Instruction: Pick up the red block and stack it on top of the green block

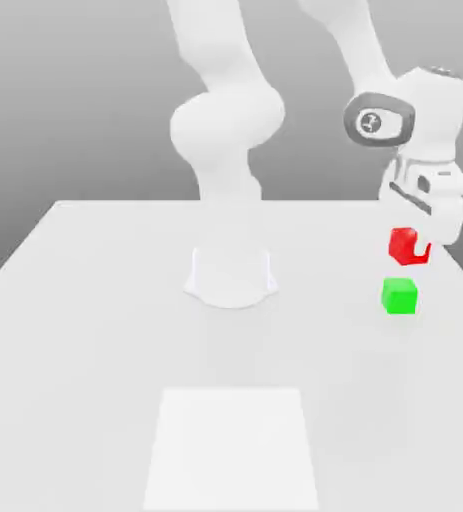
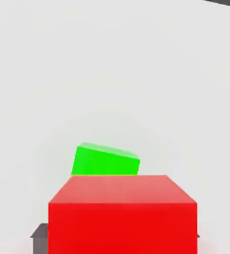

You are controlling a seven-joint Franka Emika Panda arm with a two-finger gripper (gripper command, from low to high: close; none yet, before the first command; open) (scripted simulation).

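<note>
- By the gripper (image 2: pixel 119 240), the red cube (image 1: pixel 409 246) is held, its sides clasped between the two closed jaws; the grip appears firm and square.
- The held cube is placed at the right of the exterior view, around mid-height of the frame; whether it is clear of the tabletop (image 1: pixel 105 330) cannot be told for certain.
- The green cube (image 1: pixel 399 296) is found just below it in that frame, slightly toward the exterior view's left. No long axis is offered by either cube, but in the hand view the green edges are seen turned at a slight angle to the red ones.
- A short carry toward the green cube, with enough height kept, seems to be called for; a slight turn might be needed for the faces to be matched. If it is carried too low, the green cube could be nudged.
- Both cubes are plain, flat-faced and sharp-edged, and smooth-looking.
- Farther out, the arm (image 1: pixel 227 125) is formed of rounded white shells, and the tabletop is pale and even.
</note>
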